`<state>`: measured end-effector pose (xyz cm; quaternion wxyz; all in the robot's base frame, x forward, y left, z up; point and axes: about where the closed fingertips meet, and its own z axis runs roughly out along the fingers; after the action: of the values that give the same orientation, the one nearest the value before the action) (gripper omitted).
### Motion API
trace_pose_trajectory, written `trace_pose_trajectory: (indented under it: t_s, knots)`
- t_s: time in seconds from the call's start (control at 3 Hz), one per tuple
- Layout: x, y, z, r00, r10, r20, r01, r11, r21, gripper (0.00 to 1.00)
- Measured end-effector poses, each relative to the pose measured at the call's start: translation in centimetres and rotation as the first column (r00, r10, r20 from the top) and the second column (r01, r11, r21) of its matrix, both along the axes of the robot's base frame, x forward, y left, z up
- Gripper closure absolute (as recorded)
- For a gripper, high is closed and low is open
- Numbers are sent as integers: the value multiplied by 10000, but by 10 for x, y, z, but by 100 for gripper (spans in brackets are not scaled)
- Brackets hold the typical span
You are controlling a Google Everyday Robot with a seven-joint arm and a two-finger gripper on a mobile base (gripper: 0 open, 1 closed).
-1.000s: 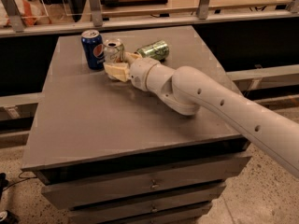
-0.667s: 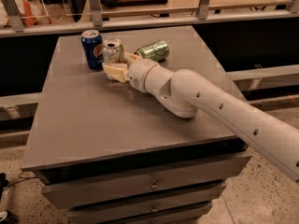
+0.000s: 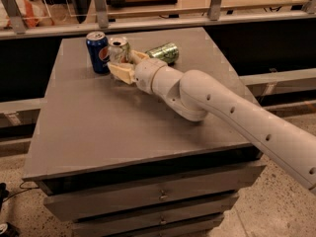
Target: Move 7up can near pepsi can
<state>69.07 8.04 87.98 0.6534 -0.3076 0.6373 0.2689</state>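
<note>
Almost nothing has changed in the last second, except that the gripper has opened. The 7up can (image 3: 118, 49) stands at the same spot in the upper left part of the frame, upright, just beside the pepsi can (image 3: 98, 52), on its right side. The two cans are very close, maybe touching, but from here I cannot say if there is a thin gap between them. The gripper (image 3: 123, 62) has also stayed where it was, low on the grey tabletop (image 3: 123, 132), right at the foot of the 7up can, and the thick white arm (image 3: 222, 102) reaches to it from the lower right corner.

For the task, I think this stillness means the carrying part is finished. The can is already near its goal, and what is left is only to draw the arm back.

The pale fingers (image 3: 122, 73) are spread much wider than the can. One lies in front of the can and the other behind it on the right, so they are still around its lower part but no longer grip it, as far as I can judge. A shiny green can (image 3: 163, 52) lies on its side close behind the wrist, and it could be pushed when the arm pulls back.
</note>
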Motion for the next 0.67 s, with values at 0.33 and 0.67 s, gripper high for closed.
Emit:
trace_pose_trajectory:
  t_s: [0.33, 0.67]
  knots:
    - [2, 1, 3, 9999, 25, 113, -25, 10000, -72, 0]
    - [2, 1, 3, 9999, 46, 142, -45, 9999, -92, 0]
